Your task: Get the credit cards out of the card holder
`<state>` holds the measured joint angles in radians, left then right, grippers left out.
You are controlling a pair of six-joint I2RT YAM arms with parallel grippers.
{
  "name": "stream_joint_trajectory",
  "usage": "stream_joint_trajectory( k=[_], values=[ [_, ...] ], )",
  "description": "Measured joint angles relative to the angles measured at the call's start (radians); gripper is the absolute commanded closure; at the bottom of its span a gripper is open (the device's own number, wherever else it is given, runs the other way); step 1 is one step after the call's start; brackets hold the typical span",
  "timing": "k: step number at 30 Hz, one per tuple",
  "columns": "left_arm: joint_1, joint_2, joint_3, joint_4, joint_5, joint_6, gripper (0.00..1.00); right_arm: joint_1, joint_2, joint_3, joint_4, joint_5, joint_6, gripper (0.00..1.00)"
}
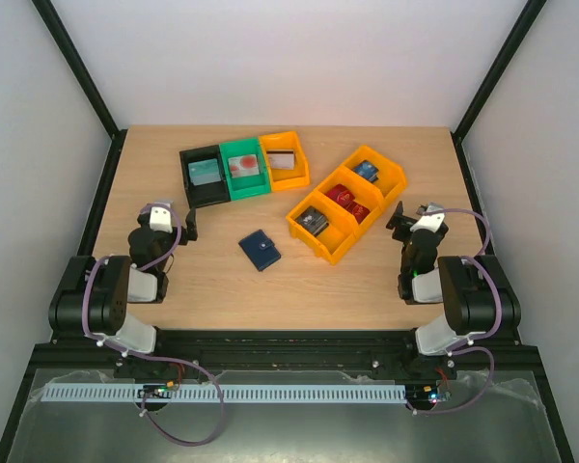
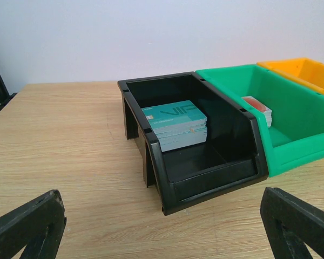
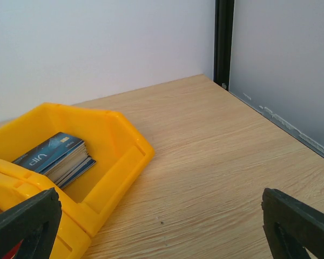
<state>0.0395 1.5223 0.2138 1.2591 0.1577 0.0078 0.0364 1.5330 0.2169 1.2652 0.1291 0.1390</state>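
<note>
The card holder (image 1: 260, 250) lies shut and flat near the middle of the table (image 1: 222, 289), dark navy with its small tab across the front, between the two arms and well apart from both. Beyond it, toward the far left, stand a black bin (image 2: 205, 178), a green bin (image 2: 291, 118) and an orange bin (image 2: 308, 67), touching side by side. The black one holds a stack of teal credit cards (image 2: 175, 125) and the green one a reddish stack. To the holder's right a slanted row of three yellow bins (image 1: 333, 253) holds grey, red and blue stacks. The left gripper (image 2: 161, 216) sits low over the wood facing the black bin, its jaws spread wide with nothing between them. The right gripper (image 3: 159, 216), beside the yellow row, is likewise wide apart and holds nothing. The tabletop is pale wood with a fine lengthwise grain, bare around the holder. Plain white walls close the back and sides, with black frame posts (image 3: 224, 43) in the corners. A black rail (image 1: 270, 342) carries the arm bases at the near edge, with a white slotted strip (image 1: 222, 394) in front of it.
</note>
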Motion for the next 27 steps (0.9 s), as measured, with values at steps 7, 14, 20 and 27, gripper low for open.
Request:
stream_joint_trajectory(
  k=[7,14,20,27],
  values=[
    [0.000,0.001,0.000,0.001,-0.001,0.000,0.00,0.000,0.000,0.000,0.000,0.000,0.000,0.01],
    [-0.005,0.001,0.000,0.005,-0.016,-0.005,0.01,0.000,0.000,0.000,0.000,0.000,0.000,0.01],
    [-0.005,0.001,0.000,0.003,-0.022,-0.009,0.00,0.000,-0.113,0.191,-0.328,0.036,0.033,0.01],
    [-0.004,0.001,0.002,0.001,-0.028,-0.016,0.01,-0.001,-0.255,0.477,-0.575,-0.249,0.169,0.03]
  ],
)
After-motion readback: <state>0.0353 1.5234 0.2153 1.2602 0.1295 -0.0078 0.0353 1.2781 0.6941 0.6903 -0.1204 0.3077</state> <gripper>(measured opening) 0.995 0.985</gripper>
